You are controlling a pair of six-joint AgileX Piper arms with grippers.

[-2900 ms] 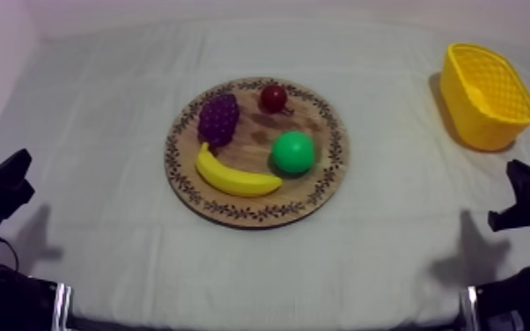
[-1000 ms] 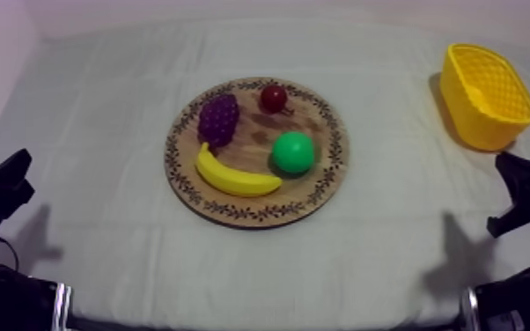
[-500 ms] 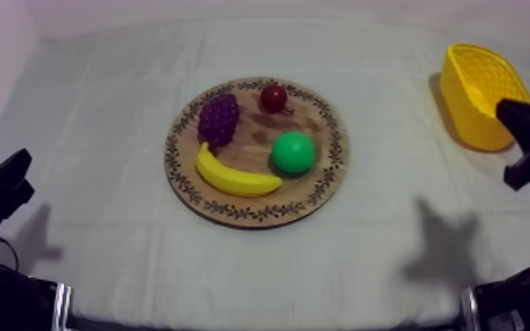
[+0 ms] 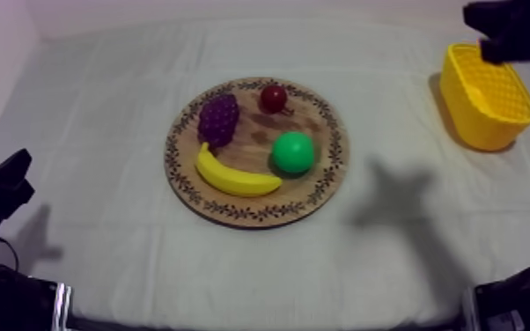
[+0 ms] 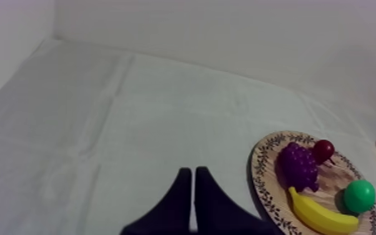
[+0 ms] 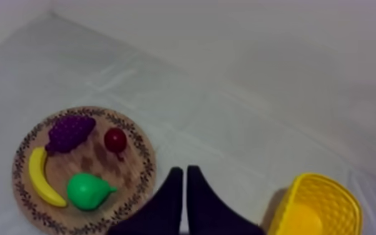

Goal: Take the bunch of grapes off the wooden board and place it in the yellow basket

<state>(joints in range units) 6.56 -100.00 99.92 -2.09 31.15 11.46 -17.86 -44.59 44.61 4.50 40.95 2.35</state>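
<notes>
Top view: wooden board mid-table, yellow basket at its two o'clock, bunch of grapes at the board's ten o'clock. Fingers pressed together and empty, the right gripper hangs near the basket, seemingly at the reach step. Next it must spread over the grapes. The left gripper is closed and empty too.

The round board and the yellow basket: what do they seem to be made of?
The round board looks like wood, matte: brown grain, dark leaf pattern on the rim. The yellow basket is probably moulded plastic: one even bright colour, lattice walls.

No words, numbers, brands or signs can be read anywhere; the wooden board bears just a leaf pattern round its rim.
</notes>
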